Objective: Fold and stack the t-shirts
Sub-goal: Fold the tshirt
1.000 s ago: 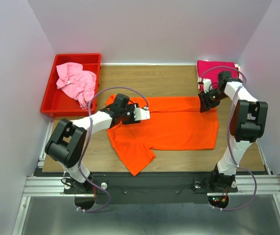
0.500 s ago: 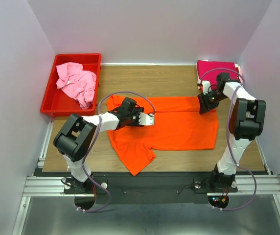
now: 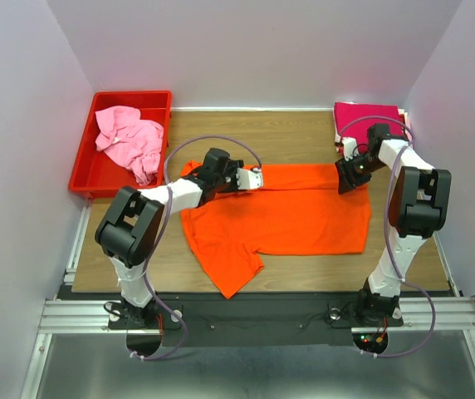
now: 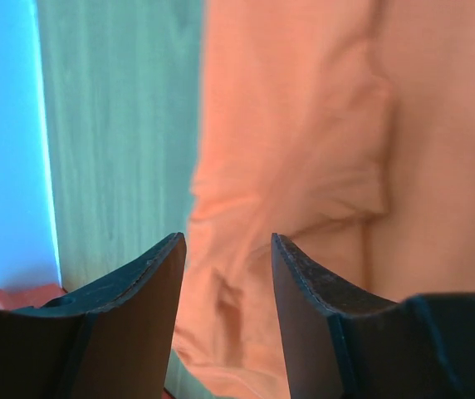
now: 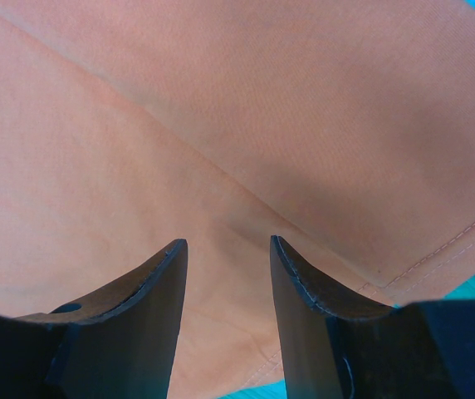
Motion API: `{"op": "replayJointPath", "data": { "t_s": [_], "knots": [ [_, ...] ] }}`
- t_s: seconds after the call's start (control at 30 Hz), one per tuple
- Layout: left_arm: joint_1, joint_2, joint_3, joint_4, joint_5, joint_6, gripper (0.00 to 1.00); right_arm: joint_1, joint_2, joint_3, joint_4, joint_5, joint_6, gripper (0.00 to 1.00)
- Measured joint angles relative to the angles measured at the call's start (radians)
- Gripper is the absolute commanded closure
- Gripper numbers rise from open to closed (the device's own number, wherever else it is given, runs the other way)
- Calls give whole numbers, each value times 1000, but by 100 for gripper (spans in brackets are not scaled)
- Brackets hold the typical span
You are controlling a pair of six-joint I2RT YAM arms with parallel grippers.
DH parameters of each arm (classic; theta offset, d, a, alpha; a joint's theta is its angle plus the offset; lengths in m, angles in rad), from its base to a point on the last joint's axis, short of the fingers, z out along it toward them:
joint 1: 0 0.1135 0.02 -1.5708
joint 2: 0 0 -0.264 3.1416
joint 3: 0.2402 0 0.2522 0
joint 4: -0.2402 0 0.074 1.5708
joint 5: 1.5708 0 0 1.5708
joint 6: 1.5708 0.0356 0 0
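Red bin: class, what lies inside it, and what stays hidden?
A crumpled light pink t-shirt lies inside the red bin; bare red floor shows at the near left. Anything beneath the shirt is covered.

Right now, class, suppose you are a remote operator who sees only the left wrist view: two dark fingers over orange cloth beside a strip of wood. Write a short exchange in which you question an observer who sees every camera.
Operator: Where is the other arm?
Observer: The right gripper is at the far right corner of the orange t-shirt, jaws apart with nothing between them.
Operator: Are there other shirts?
Observer: A magenta t-shirt lies folded at the far right corner of the table.
Operator: Any more?
Observer: A light pink t-shirt sits crumpled in the red bin at the far left.
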Motion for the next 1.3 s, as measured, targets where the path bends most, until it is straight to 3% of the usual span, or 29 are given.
{"op": "replayJointPath", "data": {
  "t_s": [0.37,0.67,1.07,1.3],
  "knots": [
    [108,74,152,-110,134,-72,55,0,0,0,0,1,0,50],
    [132,92,224,-375,298,5,49,0,0,0,-1,1,0,50],
    [132,138,271,-391,332,45,48,0,0,0,-1,2,0,50],
    [125,169,289,-396,336,64,55,0,0,0,-1,3,0,50]
  ]
}}
